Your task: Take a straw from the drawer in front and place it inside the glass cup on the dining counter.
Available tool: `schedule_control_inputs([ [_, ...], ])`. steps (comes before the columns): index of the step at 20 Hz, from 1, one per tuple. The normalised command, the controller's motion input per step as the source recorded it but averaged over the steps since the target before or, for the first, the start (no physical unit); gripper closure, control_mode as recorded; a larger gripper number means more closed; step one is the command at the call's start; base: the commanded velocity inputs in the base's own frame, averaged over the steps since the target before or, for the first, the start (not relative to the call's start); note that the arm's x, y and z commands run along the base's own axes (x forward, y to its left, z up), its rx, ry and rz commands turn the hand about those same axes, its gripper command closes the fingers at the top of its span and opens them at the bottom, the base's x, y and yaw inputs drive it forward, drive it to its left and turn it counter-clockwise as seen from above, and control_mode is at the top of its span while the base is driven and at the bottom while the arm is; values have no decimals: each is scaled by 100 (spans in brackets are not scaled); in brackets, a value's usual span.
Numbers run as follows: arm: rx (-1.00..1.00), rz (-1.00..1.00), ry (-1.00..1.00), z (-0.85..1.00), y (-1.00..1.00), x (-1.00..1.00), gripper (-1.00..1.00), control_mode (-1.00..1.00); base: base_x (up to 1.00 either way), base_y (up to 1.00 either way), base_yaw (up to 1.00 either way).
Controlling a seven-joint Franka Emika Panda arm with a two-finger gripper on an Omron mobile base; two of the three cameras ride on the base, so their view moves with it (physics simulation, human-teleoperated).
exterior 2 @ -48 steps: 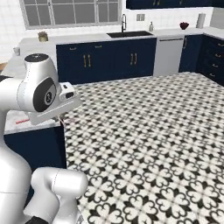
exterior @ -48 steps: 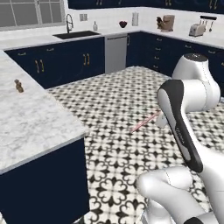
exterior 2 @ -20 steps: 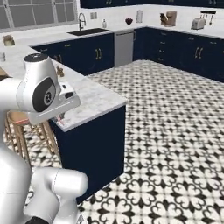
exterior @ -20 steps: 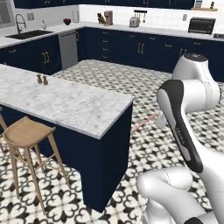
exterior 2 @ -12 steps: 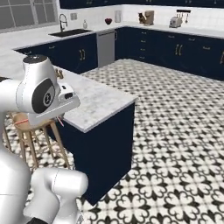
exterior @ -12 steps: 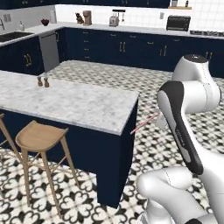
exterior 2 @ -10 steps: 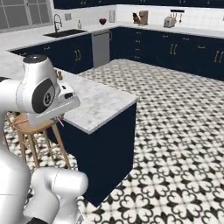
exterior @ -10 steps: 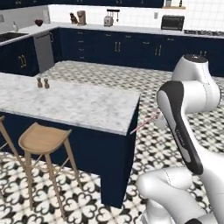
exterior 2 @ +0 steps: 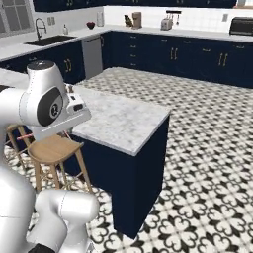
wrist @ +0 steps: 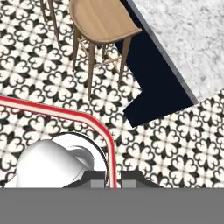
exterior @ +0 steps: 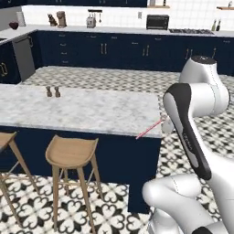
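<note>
My gripper (wrist: pixel 113 177) is shut on the pinkish-red straw (wrist: pixel 61 113), which runs up between the two dark fingertips (wrist: pixel 94 176) and curves off to the left in the hand view. In the left base view the straw (exterior: pixel 148 129) pokes out from behind my forearm, over the near corner of the dining counter (exterior: pixel 100 112). Its tip (exterior 2: pixel 22 138) shows left of the arm in the right base view. The white marble counter (exterior 2: pixel 123 121) on its navy base lies just ahead. The glass cup and the drawer are out of view.
Two small dark pepper mills (exterior: pixel 53 91) stand on the counter. Wooden bar stools (exterior: pixel 72 153) sit along its near side, one (wrist: pixel 100 19) below the hand. Patterned floor tiles (exterior 2: pixel 207 163) spread to the right. Navy cabinets with appliances (exterior: pixel 157 21) line the back wall.
The whole scene has shifted as the base drove and turned: the dining counter's end now sits close in front and the stools came into view. The straw stays in the gripper.
</note>
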Motion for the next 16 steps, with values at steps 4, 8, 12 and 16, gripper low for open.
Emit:
schedule_control_inputs([
  [4,0,0,0,0,0,0,100,100,-60,100,-25],
  [8,0,0,0,0,0,0,100,100,-73,100,-20],
  [12,0,0,0,0,0,0,100,100,-41,100,-27],
  [16,0,0,0,0,0,0,100,100,-7,100,-32],
])
